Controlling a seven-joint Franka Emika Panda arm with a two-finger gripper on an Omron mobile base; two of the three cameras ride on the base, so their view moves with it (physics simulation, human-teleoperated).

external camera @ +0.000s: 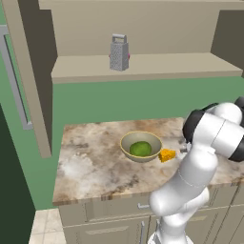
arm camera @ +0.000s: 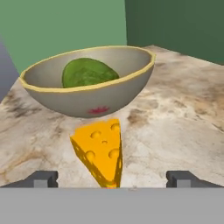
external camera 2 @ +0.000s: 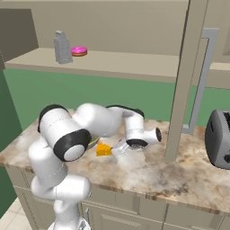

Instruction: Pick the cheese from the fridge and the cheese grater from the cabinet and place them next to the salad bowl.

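Cheese grater (external camera: 119, 52): upright on the cabinet (external camera: 143, 66) shelf, not yet fetched.
Salad bowl (arm camera: 87, 83): on the bench (external camera: 95, 162).
Cheese (arm camera: 100, 151): on the bench, just beside the bowl.
Tool (arm camera: 111, 178): wide open, holding nothing.
Advice: back straight off without nudging the wedge.
Right base view: adds toaster (external camera 2: 218, 138), pink disc (external camera 2: 79, 50).

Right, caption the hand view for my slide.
Open tool straddling the cheese wedge on the marble counter, right beside the salad bowl.
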